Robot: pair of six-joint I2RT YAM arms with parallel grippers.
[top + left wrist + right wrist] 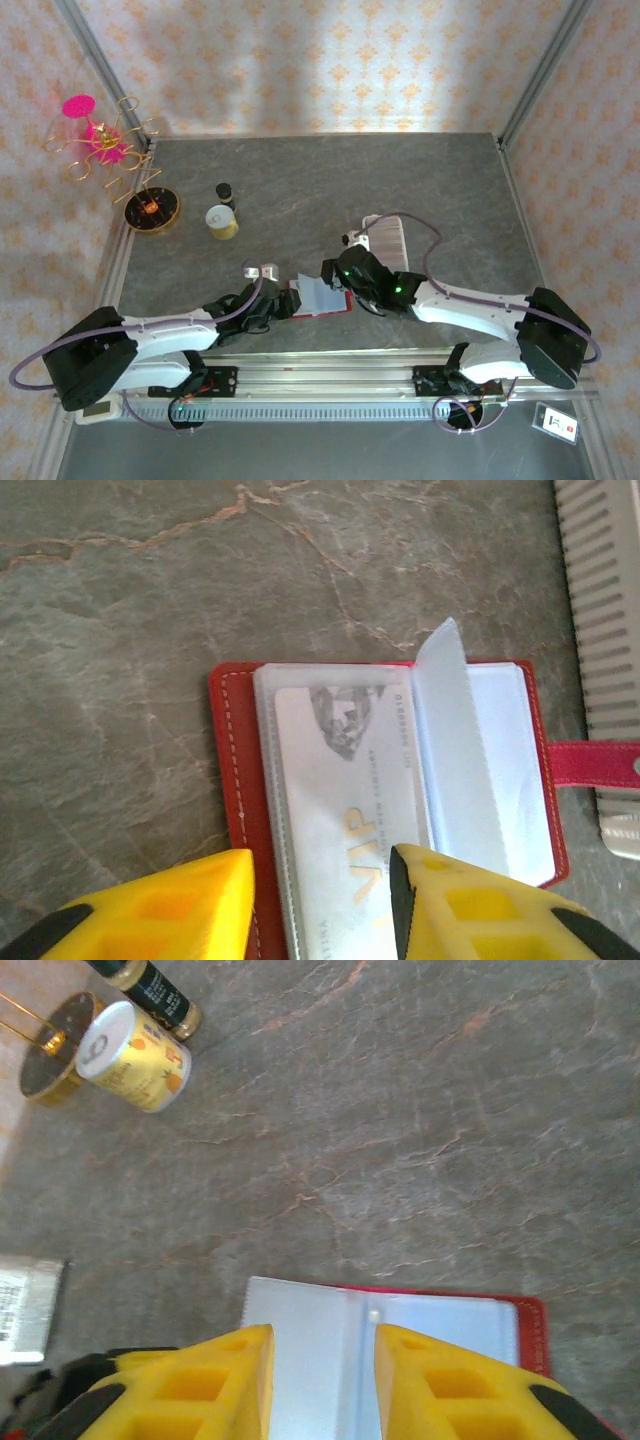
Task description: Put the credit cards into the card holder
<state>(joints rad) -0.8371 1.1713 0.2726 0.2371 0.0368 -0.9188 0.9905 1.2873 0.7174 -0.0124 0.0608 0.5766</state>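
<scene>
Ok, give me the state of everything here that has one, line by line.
card holder: open, lying flat.
credit card: tucked in a clear sleeve.
loose sleeve: standing half-turned.
strap: unsnapped, lying out sideways.
left gripper: open, over the credit card.
right gripper: open, over the card holder.
yellow can: upright, lidded.
dark bottle: upright, capped.

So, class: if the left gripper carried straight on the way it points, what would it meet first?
Most likely the credit card tucked in the open card holder, which lies right ahead of the left gripper, in line with the gap between its fingers. How far off it is remains unclear.
</scene>
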